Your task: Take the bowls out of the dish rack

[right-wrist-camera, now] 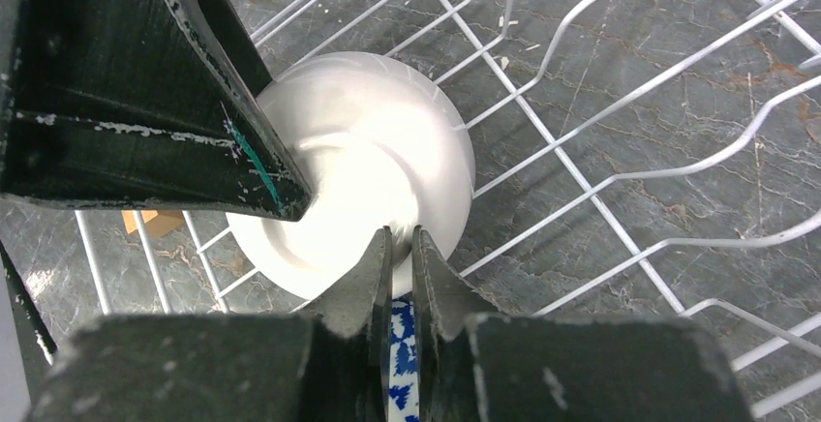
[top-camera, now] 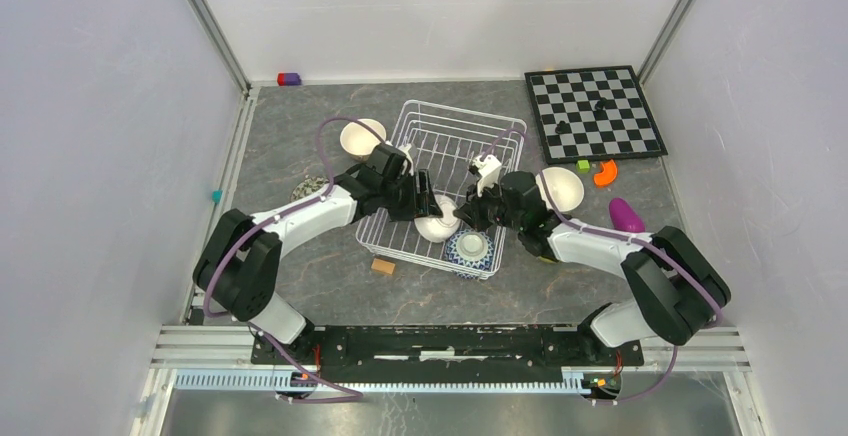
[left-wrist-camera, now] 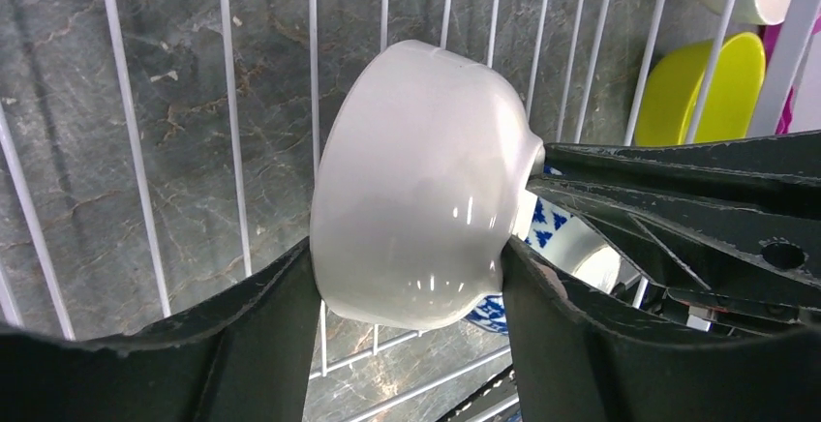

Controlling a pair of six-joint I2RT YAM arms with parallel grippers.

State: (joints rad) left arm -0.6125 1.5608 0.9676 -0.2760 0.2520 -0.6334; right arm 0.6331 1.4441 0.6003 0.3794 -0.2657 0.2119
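The white wire dish rack [top-camera: 440, 131] stands mid-table. My left gripper [top-camera: 428, 206] is shut on a white bowl [top-camera: 437, 226], held on its side at the rack's front. In the left wrist view the fingers [left-wrist-camera: 261, 345] press both sides of that bowl [left-wrist-camera: 416, 190]. My right gripper [top-camera: 468, 214] is shut on the foot ring of the same white bowl. The right wrist view shows that ring at the fingertips, with a blue-and-white bowl behind. Another white bowl [top-camera: 362, 138] and a cream bowl [top-camera: 562, 188] sit on the table. A yellow-green bowl [left-wrist-camera: 692, 88] shows past the rack.
A chessboard [top-camera: 595, 113] lies at the back right. A purple scoop [top-camera: 627, 215] and an orange piece [top-camera: 605, 173] lie right of the rack. A wooden block [top-camera: 383, 266] sits by the rack's front. A speckled bowl [top-camera: 310, 188] peeks out beside my left arm.
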